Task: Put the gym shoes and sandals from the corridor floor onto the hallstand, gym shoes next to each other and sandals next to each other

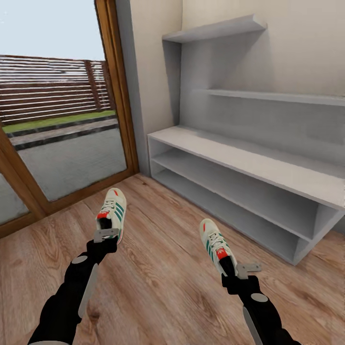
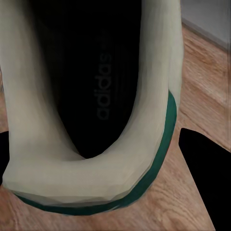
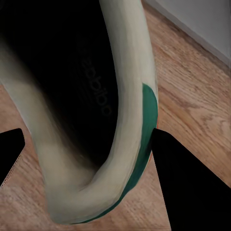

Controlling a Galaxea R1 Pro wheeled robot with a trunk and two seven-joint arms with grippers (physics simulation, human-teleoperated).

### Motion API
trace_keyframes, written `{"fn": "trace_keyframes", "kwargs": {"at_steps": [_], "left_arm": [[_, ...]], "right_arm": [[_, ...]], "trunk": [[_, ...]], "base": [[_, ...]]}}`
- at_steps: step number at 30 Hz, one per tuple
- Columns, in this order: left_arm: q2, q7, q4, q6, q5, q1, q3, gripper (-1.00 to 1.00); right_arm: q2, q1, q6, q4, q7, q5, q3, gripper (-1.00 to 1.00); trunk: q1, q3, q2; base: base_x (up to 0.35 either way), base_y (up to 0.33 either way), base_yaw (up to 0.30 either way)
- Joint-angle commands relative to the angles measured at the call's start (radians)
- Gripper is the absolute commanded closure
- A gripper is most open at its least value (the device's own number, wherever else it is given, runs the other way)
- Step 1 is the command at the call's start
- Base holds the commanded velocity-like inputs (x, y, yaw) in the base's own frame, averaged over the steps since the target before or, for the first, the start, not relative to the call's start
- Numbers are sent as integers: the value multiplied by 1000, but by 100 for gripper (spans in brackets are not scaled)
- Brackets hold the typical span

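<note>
Each of my grippers holds one gym shoe by its heel collar, toe pointing away from me. My left gripper (image 1: 106, 235) is shut on the left gym shoe (image 1: 112, 210), whose cream collar (image 2: 72, 185) sits between the dark fingers (image 2: 204, 173). My right gripper (image 1: 232, 269) is shut on the right gym shoe (image 1: 213, 241), and its heel rim (image 3: 127, 120) lies against one finger (image 3: 190, 185). The pale grey hallstand (image 1: 249, 163) stands ahead and to the right, with nothing on its bench top or shelves. The sandals are out of view. Wood-plank corridor floor (image 1: 163, 278) lies below both shoes.
A wood-framed glass door (image 1: 120, 96) fills the left side, with a patio and fence beyond it. The hallstand's left end (image 1: 151, 155) stands close to the door frame. Stepped wall shelves (image 1: 215, 29) rise above the bench.
</note>
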Motion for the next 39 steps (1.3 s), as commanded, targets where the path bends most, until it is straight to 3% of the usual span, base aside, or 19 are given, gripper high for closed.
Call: {"fn": "trace_keyframes", "kwargs": {"at_steps": [1,30,39], "left_arm": [[-1,-1,-1,5,-3,0,1,100],[-4,-2,-1,3,-3,0,1,100],[-4,-2,-1,3,-3,0,1,100]], "right_arm": [[-1,-1,6,-1,-8,-2,3,100],[-1,-1,6,-1,-8,-2,3,100],[-1,-1,6,-1,-8,-2,3,100]], "trunk": [[0,0,0],[0,32,0],[0,42,0]], "base": [[56,258,-229],[12,20,-231],[0,152,-231]]}}
